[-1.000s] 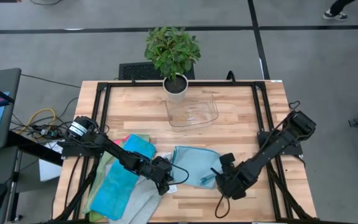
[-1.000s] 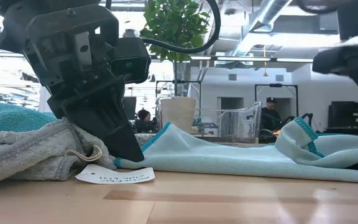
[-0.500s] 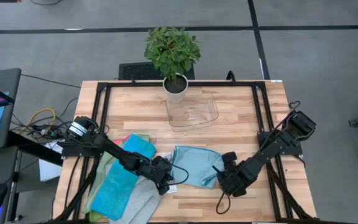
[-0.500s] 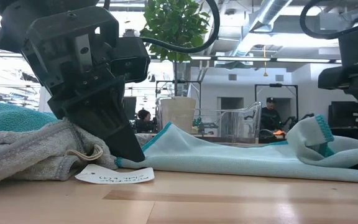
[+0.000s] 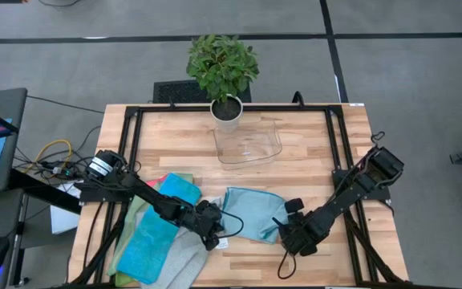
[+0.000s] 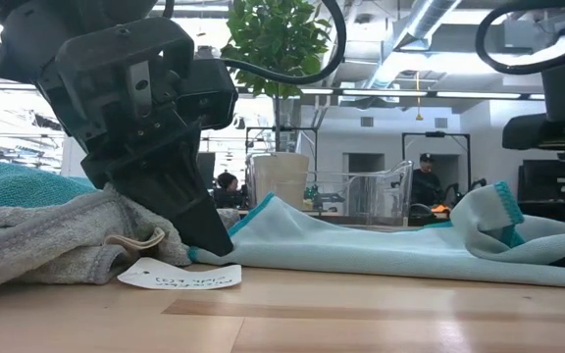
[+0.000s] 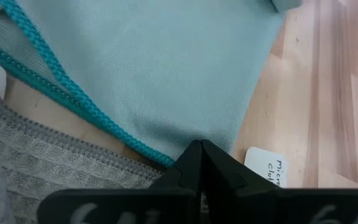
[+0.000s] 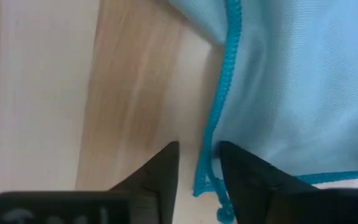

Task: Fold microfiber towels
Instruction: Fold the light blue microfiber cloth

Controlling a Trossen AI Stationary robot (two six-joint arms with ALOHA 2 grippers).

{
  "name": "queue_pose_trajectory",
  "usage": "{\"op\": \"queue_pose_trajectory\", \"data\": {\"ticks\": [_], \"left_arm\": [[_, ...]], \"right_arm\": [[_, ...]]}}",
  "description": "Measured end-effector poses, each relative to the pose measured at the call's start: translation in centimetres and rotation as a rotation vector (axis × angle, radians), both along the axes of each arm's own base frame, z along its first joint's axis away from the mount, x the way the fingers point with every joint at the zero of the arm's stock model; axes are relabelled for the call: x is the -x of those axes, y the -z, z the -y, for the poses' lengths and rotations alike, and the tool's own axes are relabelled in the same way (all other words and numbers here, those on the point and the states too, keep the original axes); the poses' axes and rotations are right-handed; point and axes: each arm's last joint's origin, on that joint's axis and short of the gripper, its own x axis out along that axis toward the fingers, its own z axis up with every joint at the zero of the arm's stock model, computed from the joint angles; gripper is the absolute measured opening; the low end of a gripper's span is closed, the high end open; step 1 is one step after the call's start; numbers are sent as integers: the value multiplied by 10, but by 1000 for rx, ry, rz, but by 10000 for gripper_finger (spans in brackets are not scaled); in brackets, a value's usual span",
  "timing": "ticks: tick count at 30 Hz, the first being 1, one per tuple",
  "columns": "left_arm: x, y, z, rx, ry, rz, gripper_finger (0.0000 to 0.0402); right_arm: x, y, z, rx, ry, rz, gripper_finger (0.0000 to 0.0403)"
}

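Your left gripper [image 5: 212, 235] pinches shut on the towel's [image 5: 251, 212] front-left corner; your right gripper [image 8: 197, 165], narrowly parted, straddles its front-right edge.

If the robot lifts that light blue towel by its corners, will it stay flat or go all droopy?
Probably droopy. The light teal towel already bunches into a soft fold beside the right gripper, so it looks floppy. It lies thin on the table, so it is likely light. The left gripper pins one corner, so a pull would likely stretch it.
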Motion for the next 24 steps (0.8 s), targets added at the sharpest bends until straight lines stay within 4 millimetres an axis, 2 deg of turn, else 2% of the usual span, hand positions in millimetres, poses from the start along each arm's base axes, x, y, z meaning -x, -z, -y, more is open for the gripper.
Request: {"op": "queue_pose_trajectory", "data": {"ticks": [9,16,24], "left_arm": [[0,0,0,1,-2,-1,0],[0,0,0,-2,-2,-4,0],[0,0,0,-12,-2,-2,0]], "right_arm": [[-6,-4,4,-40,27,-44,15],[-22,-20,5,-5,18,-24,28],[-48,-46,21,39,-33,10,9]]}}
